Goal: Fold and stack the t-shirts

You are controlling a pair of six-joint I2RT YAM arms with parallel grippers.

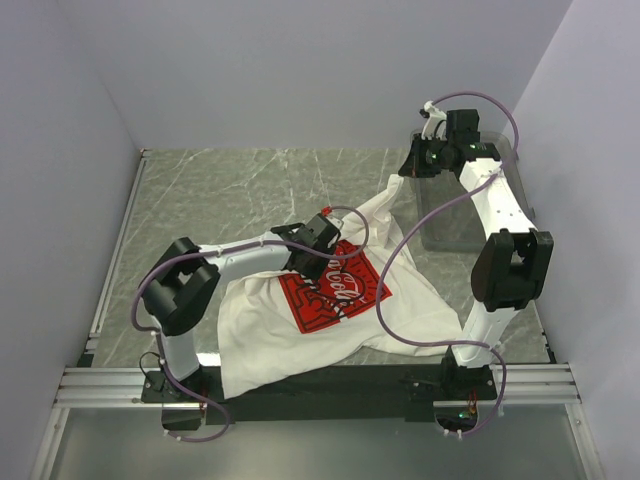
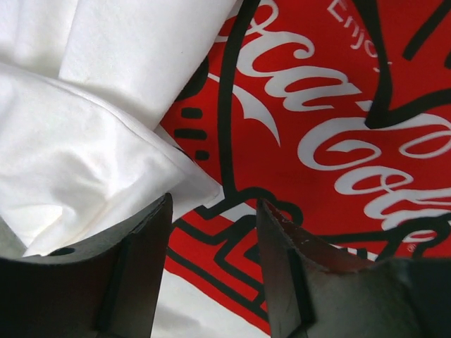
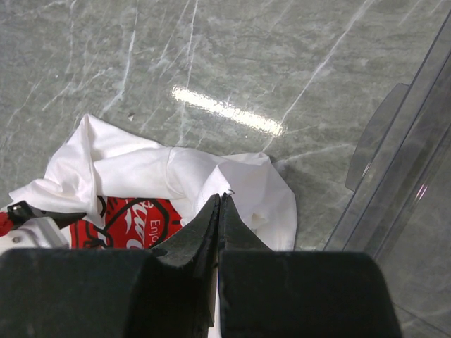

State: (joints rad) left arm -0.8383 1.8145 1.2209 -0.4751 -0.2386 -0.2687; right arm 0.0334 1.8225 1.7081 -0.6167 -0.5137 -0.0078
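The left gripper point(image 2: 215, 210) hangs low over the red print point(image 1: 335, 290) with its jaws parted and nothing between them; a soft fold of white cloth lies just beside its left finger. The t-shirt point(image 1: 260, 330) lies crumpled and print-up in the middle of the table, its near hem close to the arm bases and its far right part drawn up in a peak. That peak runs to the right gripper point(image 3: 220, 201), whose jaws are clenched tight; it seems to pinch an edge of the cloth, though the pinch itself is hard to make out. Just right of it stands a clear grey plastic bin point(image 3: 423, 141).

By my reading, the shirt is being spread out before any fold is made. The next move calls for the left gripper to take a second edge, so both arms can pull the cloth flat.

The tabletop point(image 1: 230, 190) is grey marbled stone-look, with aluminium rails point(image 1: 105, 385) at the near edge and plain pale walls point(image 1: 300, 70) around.
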